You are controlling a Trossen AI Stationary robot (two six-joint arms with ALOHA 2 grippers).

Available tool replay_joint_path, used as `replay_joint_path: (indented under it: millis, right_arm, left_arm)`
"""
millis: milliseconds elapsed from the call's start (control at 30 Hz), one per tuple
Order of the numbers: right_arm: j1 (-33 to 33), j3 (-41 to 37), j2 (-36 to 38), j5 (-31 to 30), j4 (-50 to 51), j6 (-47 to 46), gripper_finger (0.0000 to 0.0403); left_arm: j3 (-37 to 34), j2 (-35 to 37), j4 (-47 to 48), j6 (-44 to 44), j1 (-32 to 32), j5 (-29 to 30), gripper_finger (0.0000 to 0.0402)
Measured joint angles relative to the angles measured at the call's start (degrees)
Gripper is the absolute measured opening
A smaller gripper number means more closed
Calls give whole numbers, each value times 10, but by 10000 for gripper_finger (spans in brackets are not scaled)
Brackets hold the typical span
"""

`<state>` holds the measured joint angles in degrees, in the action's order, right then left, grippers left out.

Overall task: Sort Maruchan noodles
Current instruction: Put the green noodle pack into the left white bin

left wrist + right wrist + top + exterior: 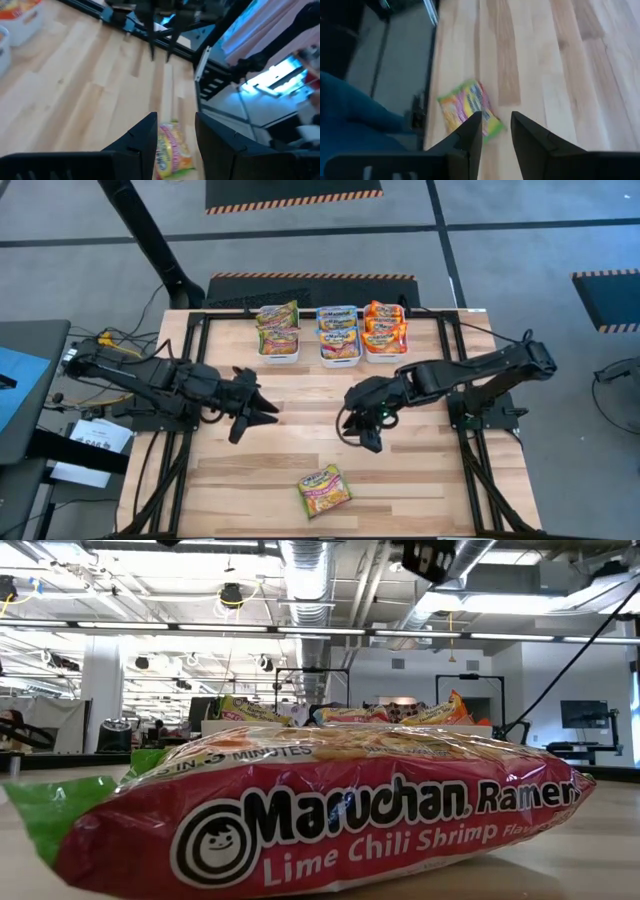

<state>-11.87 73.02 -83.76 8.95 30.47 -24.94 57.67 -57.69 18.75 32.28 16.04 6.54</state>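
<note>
dark right gripper (368, 436) and left gripper (262, 411) hang open, holding nothing.

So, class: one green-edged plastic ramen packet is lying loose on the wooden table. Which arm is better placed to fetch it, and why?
Probably the right: the right gripper, open and empty, hangs nearer the green-edged plastic ramen packet than the left gripper, also open, farther off.

Two matte black jointed arms, left arm (150, 380) and right arm (470, 375), each ending in two tapered black fingers (137, 142).
</note>
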Motion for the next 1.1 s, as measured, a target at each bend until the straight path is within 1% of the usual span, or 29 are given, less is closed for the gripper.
replay_joint_path:
  millis: [133,200,367,433,533,567,633,667,733,800,867,1100]
  right_arm:
    - [6,0,1,0,-7,54,154]
    - [10,0,1,0,-11,78,168]
    - [12,0,0,1,-53,117,198]
    - [12,0,-15,2,-75,119,205]
    - [12,-2,-29,7,-75,119,208]
    - [10,1,-42,16,-104,119,208]
    - [9,1,-60,29,-116,121,207]
    - [6,-3,-69,32,-106,121,206]
    - [1,0,-96,45,-153,125,205]
    - [-4,-1,-110,64,-156,142,205]
    - [-10,1,-131,74,-199,150,205]
    - [-31,16,-188,79,-217,164,205]
  left_arm:
    - [0,0,-9,49,14,7,117]
    - [0,0,-13,69,22,24,117]
    - [0,0,-45,79,39,96,117]
    - [0,0,-61,87,44,129,117]
    - [0,-2,-80,96,52,168,117]
    - [0,-5,-90,96,55,178,117]
    - [0,-7,-100,94,62,194,117]
    - [0,-11,-113,95,64,198,117]
    - [1,-16,-124,95,65,207,117]
    - [0,-23,-132,97,66,211,117]
    - [1,-28,-132,105,65,216,117]
    - [1,-56,-131,126,67,219,117]
